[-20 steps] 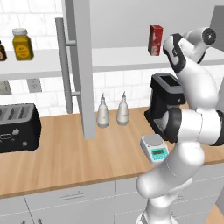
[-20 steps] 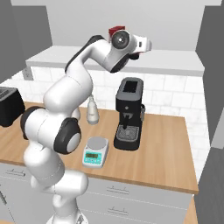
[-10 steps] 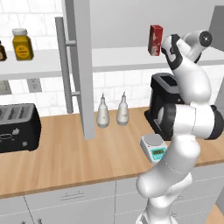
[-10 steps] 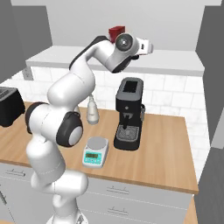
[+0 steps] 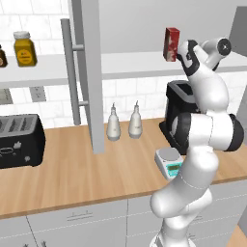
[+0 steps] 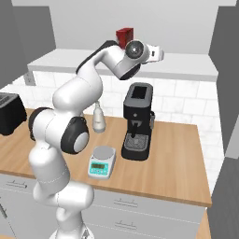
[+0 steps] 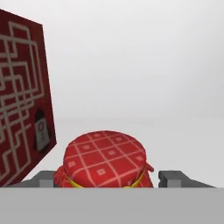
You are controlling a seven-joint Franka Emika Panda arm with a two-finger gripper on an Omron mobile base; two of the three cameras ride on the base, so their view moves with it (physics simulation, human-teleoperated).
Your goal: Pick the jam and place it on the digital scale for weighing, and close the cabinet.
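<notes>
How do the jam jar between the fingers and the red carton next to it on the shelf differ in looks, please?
The jam is low and round, while the red carton is tall and flat-sided. The jam's red top carries a pale diamond check; the red carton shows a pale maze-like line pattern. The jam sits between the gripper fingers, while the red carton stands free beside it. Both are red and rest on the same white shelf.

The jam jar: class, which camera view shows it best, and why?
The hand view: the jam sits close up between the pincer fingertips, beside the red carton, its checked red top plain. In both base views the arm and carton hide it.
</notes>
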